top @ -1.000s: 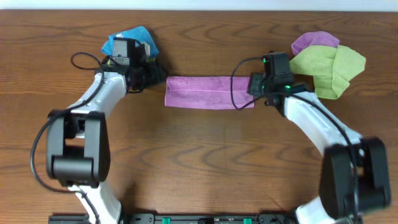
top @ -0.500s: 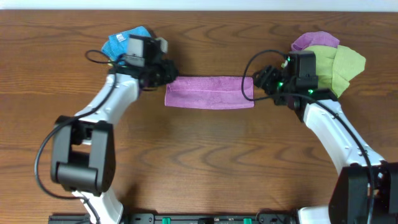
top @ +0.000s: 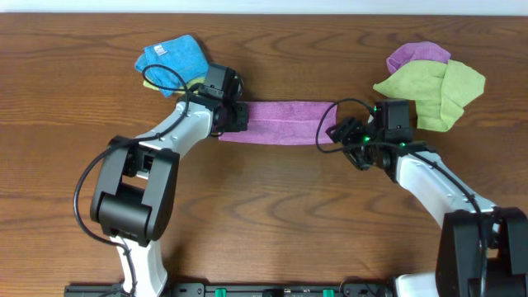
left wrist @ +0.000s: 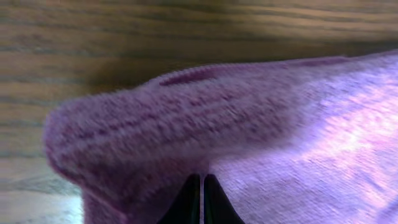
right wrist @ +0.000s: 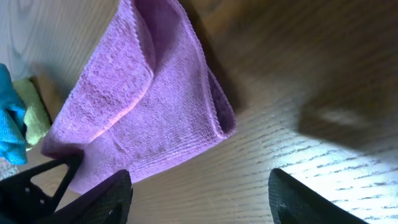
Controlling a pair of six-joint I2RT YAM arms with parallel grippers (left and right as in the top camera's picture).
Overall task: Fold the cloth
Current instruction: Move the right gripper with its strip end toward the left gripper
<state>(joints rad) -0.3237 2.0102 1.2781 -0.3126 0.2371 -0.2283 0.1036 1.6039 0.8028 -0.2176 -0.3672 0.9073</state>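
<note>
Lilac-purple terry cloth (top: 285, 122): folded strip, flat on brown wooden table (top: 272, 214), top centre, long axis left-right. Left gripper (top: 233, 117) at strip's left end, fingers pinched together on bunched edge. Right gripper (top: 337, 132) just off right end, fingers spread, nothing between. Judgement: next fold runs end-to-end along long axis; left arm has hold, right end lies just ahead of right fingers.

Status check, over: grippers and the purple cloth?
Left gripper shut on cloth, left end. Right gripper open at right end. Green cloth lies apart.
</note>
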